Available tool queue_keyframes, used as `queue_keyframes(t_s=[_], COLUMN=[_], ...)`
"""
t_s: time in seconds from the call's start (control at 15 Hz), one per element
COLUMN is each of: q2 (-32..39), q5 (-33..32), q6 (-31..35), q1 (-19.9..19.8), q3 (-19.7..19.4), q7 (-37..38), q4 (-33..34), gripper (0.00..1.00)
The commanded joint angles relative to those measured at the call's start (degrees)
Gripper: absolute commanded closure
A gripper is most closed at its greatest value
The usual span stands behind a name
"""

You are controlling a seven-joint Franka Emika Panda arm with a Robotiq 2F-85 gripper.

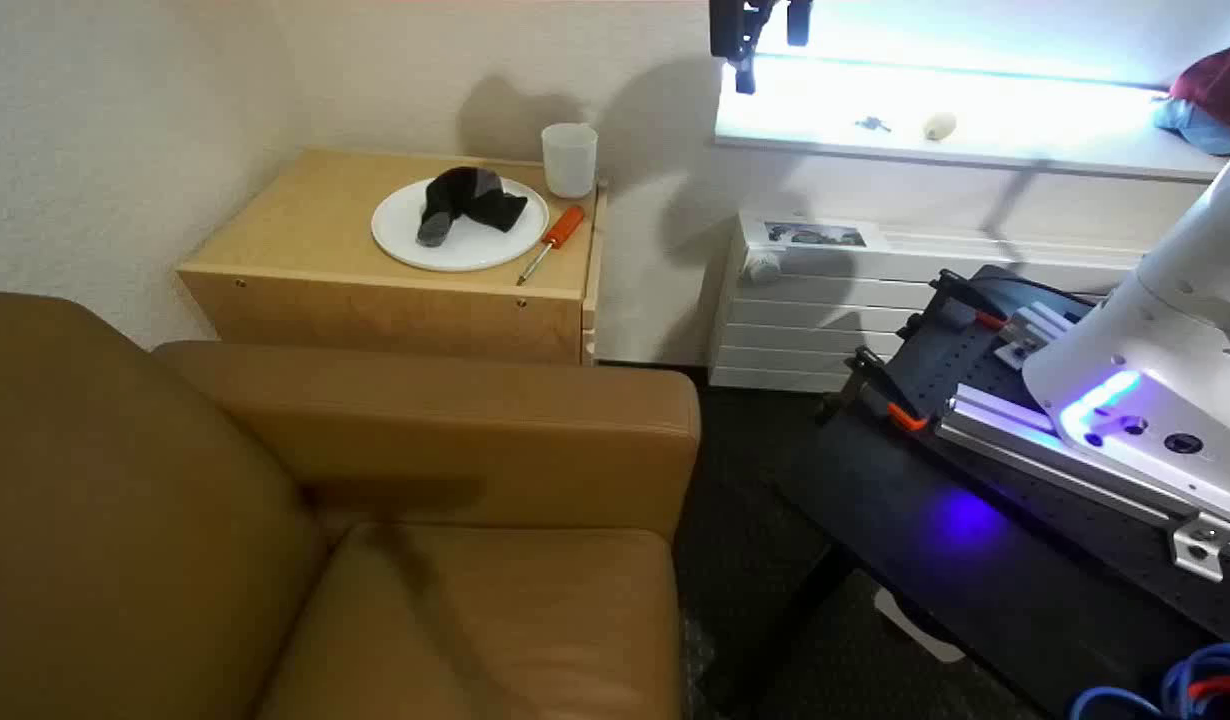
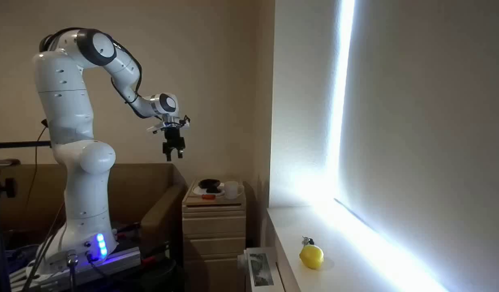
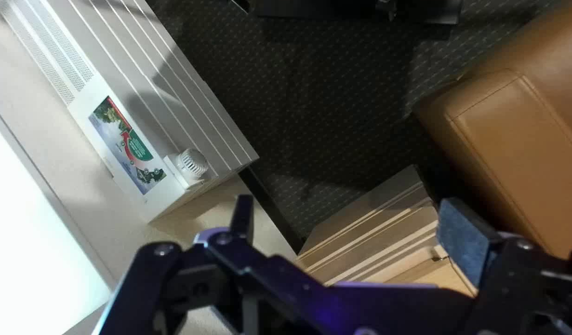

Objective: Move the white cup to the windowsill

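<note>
The white cup (image 1: 570, 162) stands upright at the back corner of the wooden cabinet top (image 1: 325, 215), beside the plate. It also shows in an exterior view (image 2: 231, 190), where a handle-like shape shows on its right. The cup does not show in the wrist view. The windowsill (image 1: 825, 115) is the bright white ledge under the window; it also shows in an exterior view (image 2: 288, 225) and as a glare at left in the wrist view (image 3: 30, 242). My gripper (image 2: 174, 156) is open and empty, high in the air. Its fingers are wide apart in the wrist view (image 3: 351, 214).
A white plate (image 1: 400, 225) with a dark cloth-like object (image 1: 470, 197) and an orange screwdriver (image 1: 563, 228) lie by the cup. A lemon (image 2: 311, 256), keys (image 1: 872, 123) and a cap (image 1: 1215, 100) lie on the sill. A radiator (image 1: 805, 320) and a brown sofa (image 1: 455, 420) stand nearby.
</note>
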Motion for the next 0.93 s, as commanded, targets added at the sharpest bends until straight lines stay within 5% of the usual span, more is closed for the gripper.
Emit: queue_keyframes(t_s=[0.0,0.2,0.33,0.87], q2=[0.16,0.16,4.66,20.15], q5=[-0.36,-0.36,-2.67,5.37], q6=[-0.14,-0.14,3.05,24.23], q1=[2.18,2.18,0.28,-4.6], q3=[-2.09,-2.09,-2.46,-18.12], q7=[0.31,0.31,8.72,10.43], q4=[0.09,0.09,1.04,4.41], gripper=[0.0,0.0,0.0,0.0])
